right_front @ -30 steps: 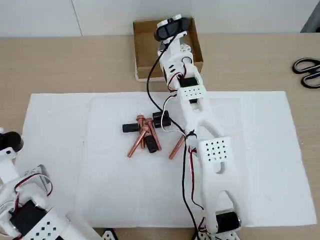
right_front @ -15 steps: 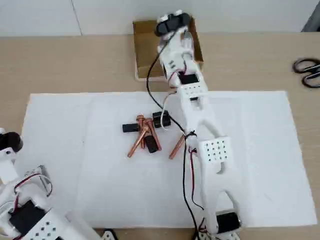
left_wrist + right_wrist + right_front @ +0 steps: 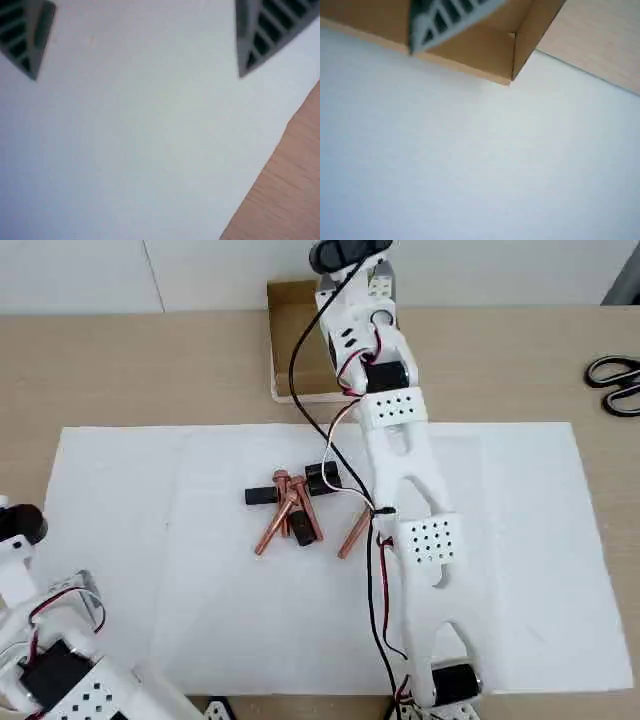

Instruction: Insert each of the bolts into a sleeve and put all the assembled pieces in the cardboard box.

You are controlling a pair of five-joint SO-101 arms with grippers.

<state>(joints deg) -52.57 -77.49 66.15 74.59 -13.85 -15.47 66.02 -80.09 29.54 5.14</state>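
A wooden table (image 3: pixel 150 360) runs back to a white wall (image 3: pixel 200 270). A white sheet (image 3: pixel 150 570) covers most of the table in front of the cardboard box (image 3: pixel 290 350), which sits at the far edge. Far to the left of the box, at the near corner, the left arm (image 3: pixel 50 670) is cut off by the frame. The left wrist view shows the left gripper (image 3: pixel 145 40) released, its fingers (image 3: pixel 27 30) spread wide over bare sheet close to the sheet's border. In front of the box, on the sheet, copper bolts (image 3: pixel 285 510) and black sleeves (image 3: pixel 262 495) lie in a loose pile, with one of the bolts slightly apart (a cable (image 3: pixel 345 485) crosses the pile, so the count is unsure). The right arm (image 3: pixel 405 470) stretches over the box's right side and hides much of its inside. The right gripper (image 3: pixel 445 17) hangs by a corner of the box; I cannot tell whether it is released or clenched. Well to the right of the box, scissors (image 3: pixel 615 380) are clipped by the frame.
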